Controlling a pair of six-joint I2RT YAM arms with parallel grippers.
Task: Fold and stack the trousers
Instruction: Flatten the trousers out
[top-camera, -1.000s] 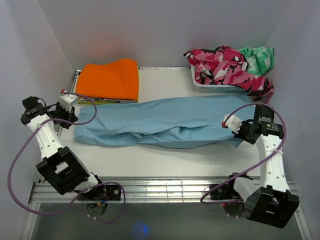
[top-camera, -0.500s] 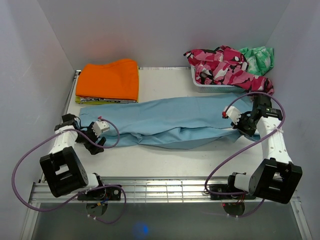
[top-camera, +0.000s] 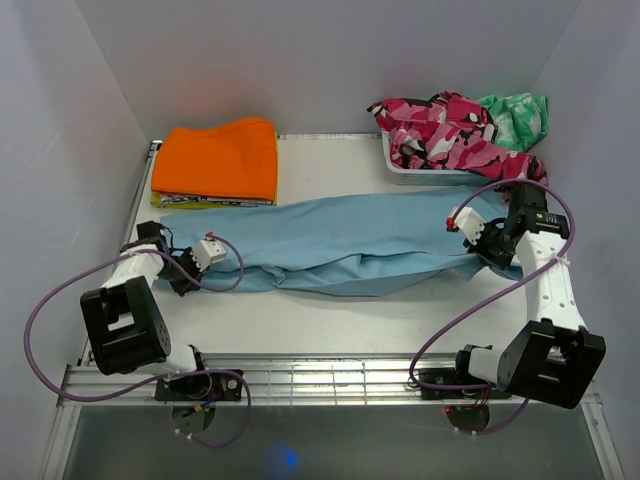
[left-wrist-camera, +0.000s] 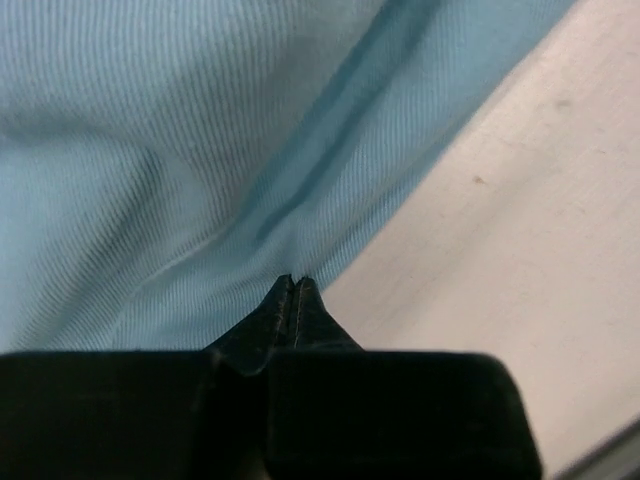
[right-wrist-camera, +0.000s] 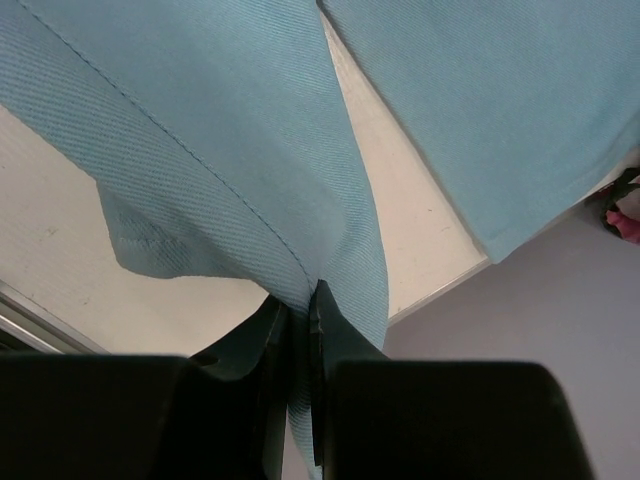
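Observation:
Light blue trousers lie spread lengthwise across the middle of the table. My left gripper is at their left end, low on the table. In the left wrist view it is shut at the cloth's edge, and creases in the trousers run into its tips. My right gripper is at their right end. In the right wrist view it is shut on a fold of the trousers, with cloth between the fingers.
A folded orange garment lies on a patterned one at the back left. A white basket at the back right holds pink camouflage clothes and a green garment. Walls close in the left, back and right sides.
My left arm came down to the trousers' left end. My right gripper shifted back with the right end.

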